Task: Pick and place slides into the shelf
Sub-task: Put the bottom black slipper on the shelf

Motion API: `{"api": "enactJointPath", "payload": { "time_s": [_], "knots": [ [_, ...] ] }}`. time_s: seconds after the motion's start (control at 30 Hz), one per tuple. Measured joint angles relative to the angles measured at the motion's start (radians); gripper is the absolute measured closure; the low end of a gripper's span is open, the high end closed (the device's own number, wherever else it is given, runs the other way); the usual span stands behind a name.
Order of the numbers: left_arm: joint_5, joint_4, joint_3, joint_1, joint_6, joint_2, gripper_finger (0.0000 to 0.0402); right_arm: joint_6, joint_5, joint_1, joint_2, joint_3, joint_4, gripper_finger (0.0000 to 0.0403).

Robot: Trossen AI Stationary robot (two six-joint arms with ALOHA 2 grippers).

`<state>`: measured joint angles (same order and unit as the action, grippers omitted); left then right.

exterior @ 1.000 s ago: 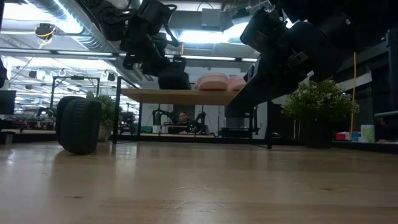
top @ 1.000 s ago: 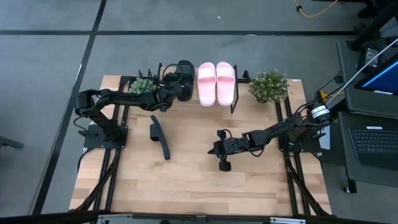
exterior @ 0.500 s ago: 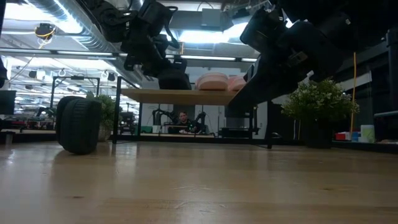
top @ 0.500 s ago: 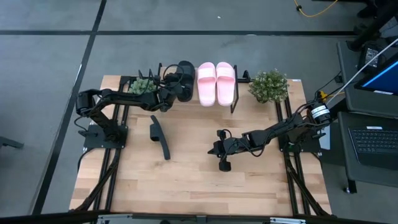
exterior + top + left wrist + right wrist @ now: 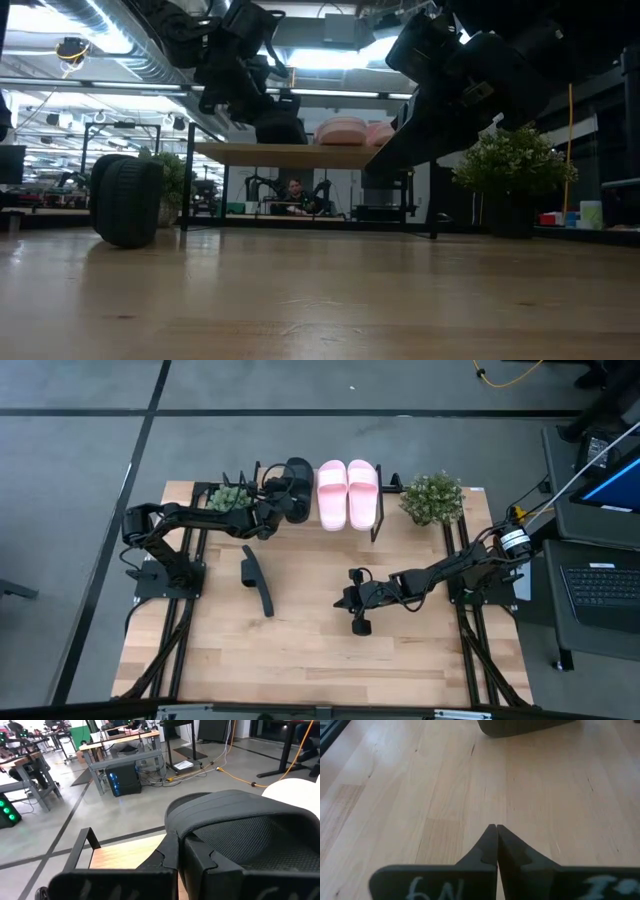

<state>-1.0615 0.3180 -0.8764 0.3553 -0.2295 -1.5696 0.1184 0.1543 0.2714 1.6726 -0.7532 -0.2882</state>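
Two pale pink slides [image 5: 347, 494] lie side by side on the shelf [image 5: 300, 154]. A black slide [image 5: 294, 488] is on the shelf's left part, beside them. My left gripper [image 5: 272, 510] is shut on it. The second black slide [image 5: 257, 579] stands on its side edge on the tabletop, and it also shows in the low view [image 5: 128, 200]. My right gripper [image 5: 350, 600] is shut and empty, a little above the table's middle, to the right of that slide. My left gripper pinches the black slide's broad strap at its side edge [image 5: 186, 831] between its two fingers. The fingers come about level from the table's left and near side. The slide is upright with its sole at the shelf's plank [image 5: 278, 140]; whether it rests there or hangs just above, I cannot tell.
A small potted plant [image 5: 228, 498] stands at the shelf's left end, close to my left gripper. A larger one [image 5: 432, 498] stands at its right end. The near half of the wooden tabletop [image 5: 320, 660] is bare. A person sits far behind the table [image 5: 293, 190].
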Motion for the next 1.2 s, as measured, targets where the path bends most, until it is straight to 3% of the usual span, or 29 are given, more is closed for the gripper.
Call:
{"api": "enactJointPath", "payload": {
  "time_s": [1.2],
  "knots": [
    [0.016, 0.106, -0.021, -0.029, 0.029, -0.063, 0.0401, 0.000, 0.000, 0.000, 0.000, 0.000, -0.010, 0.0400]
  ]
}}
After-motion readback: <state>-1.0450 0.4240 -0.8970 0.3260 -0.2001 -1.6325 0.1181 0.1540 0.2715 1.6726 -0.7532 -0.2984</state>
